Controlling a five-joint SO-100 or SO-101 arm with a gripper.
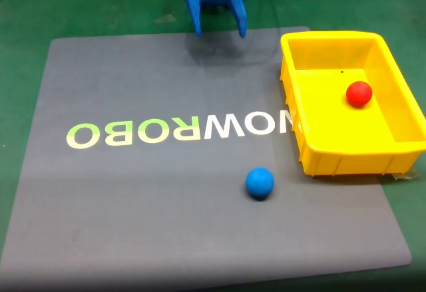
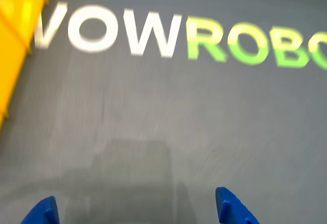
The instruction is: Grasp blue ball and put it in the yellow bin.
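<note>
end effector (image 1: pixel 219 32): blue, fingers spread wide, holding nothing, poised over the far edge of the grey mat (image 1: pixel 133 192) in the fixed view
blue ball (image 1: pixel 259 183): on the mat, well apart from the end effector, toward the near side, just beside the yellow bin's near-left corner
yellow bin (image 1: pixel 333 162): on the mat's right side
red ball (image 1: pixel 359 94): inside the bin
wrist view: both fingertips (image 2: pixel 232 208) apart above bare mat, lettering (image 2: pixel 173 35) beyond

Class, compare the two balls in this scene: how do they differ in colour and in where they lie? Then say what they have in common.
Colour: the blue ball is solid blue; the red ball is red.
Place: the blue ball lies on the grey mat, outside the yellow bin near its front corner; the red ball lies inside the bin.
Shared: both are small, plain spheres of about equal size, and neither is held.
</note>
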